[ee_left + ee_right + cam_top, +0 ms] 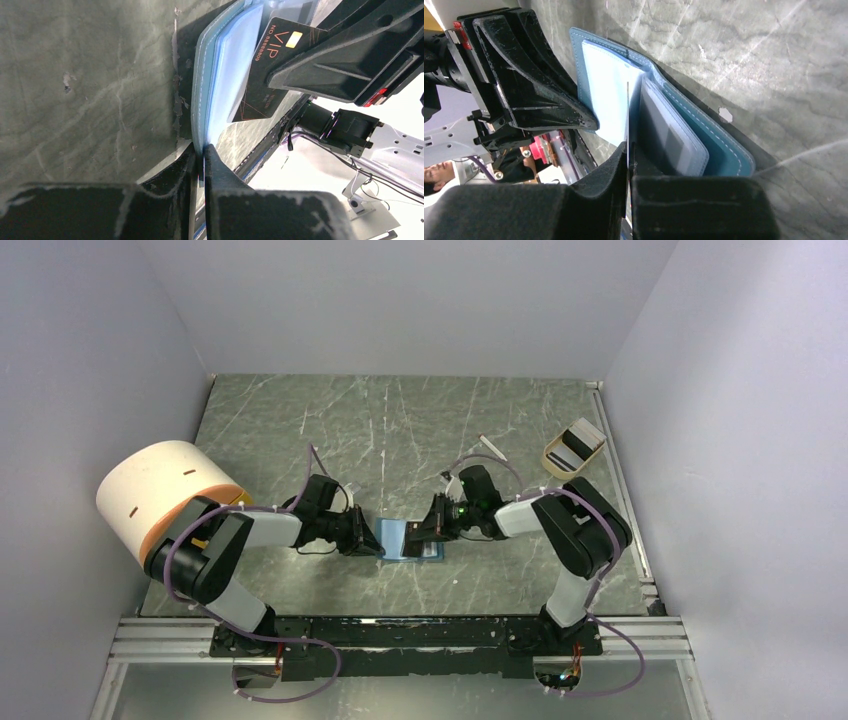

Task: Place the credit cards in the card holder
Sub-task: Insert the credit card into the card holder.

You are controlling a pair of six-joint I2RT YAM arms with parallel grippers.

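The teal-blue card holder (405, 539) lies open on the table between the two arms. My left gripper (201, 153) is shut on the edge of its left flap (202, 90), holding that flap up. My right gripper (629, 148) is shut on a black credit card marked VIP (265, 65). That card looks like a thin line (628, 112) in the right wrist view. It lies at a slant, with its far end among the pale blue card slots (611, 100) of the card holder (711, 132). A grey-windowed sleeve (671, 132) lies to its right.
A tan tray (573, 447) holding more cards stands at the back right, near the table's right edge. A thin white stick (490, 445) lies to its left. A large white and orange cylinder (165, 495) stands beside the left arm.
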